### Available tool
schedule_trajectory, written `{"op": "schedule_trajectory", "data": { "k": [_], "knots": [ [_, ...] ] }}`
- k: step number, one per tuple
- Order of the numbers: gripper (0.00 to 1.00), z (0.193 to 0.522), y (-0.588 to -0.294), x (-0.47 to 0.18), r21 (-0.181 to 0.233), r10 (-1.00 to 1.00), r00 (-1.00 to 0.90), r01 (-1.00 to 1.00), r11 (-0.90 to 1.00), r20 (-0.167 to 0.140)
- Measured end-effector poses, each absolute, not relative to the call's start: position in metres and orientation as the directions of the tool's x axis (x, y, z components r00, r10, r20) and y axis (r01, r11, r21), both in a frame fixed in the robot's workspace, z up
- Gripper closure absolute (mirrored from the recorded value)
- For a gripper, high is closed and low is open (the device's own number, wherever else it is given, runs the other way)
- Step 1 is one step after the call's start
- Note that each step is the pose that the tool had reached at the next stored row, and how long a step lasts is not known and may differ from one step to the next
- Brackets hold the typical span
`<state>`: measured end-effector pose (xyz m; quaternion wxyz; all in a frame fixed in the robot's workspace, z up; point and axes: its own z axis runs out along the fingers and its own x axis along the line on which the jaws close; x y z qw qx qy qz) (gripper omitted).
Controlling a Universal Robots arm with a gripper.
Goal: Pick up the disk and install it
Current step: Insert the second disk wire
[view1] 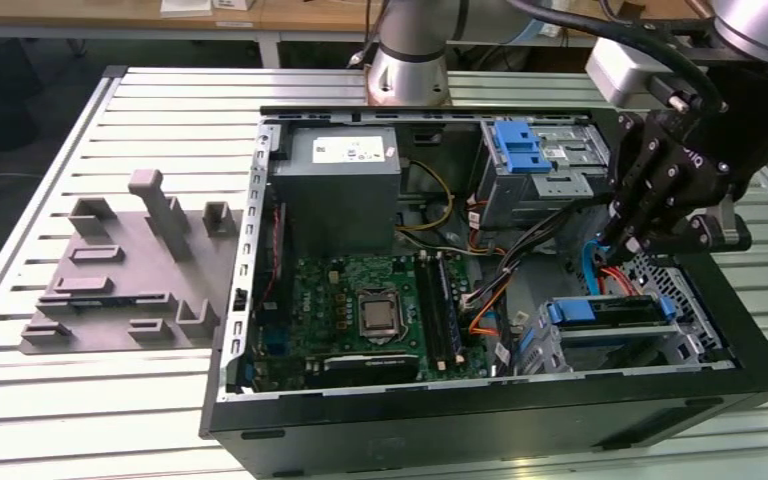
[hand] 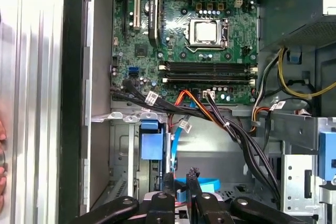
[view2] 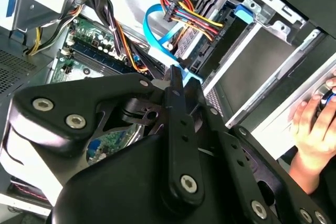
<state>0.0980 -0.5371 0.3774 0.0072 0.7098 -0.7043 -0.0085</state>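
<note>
Our black claw (view1: pixel 620 245) hung over the blue-bracketed, flat silver disk (view1: pixel 603 313); it was slightly open. We judged the disk rigid, hefty and fragile, best gripped by its long edges.

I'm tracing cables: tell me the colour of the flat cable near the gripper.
Light blue: the flat cable shows best in the second wrist view, looping just beyond the gripper.

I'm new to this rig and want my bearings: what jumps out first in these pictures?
An open computer case lies on a slatted table, its green motherboard bared. The arm's black end effector reaches into the case at the exterior view's right, above a blue-fronted drive cage and a blue cable. A person's hand rests at the case edge in the second wrist view.
</note>
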Motion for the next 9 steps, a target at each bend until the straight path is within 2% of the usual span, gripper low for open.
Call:
{"op": "schedule_trajectory", "data": {
  "k": [9],
  "knots": [
    [0.76,0.3691,-0.5364,0.098,0.022,-1.0,0.011,-1.0,-0.011,-0.002]
  ]
}}
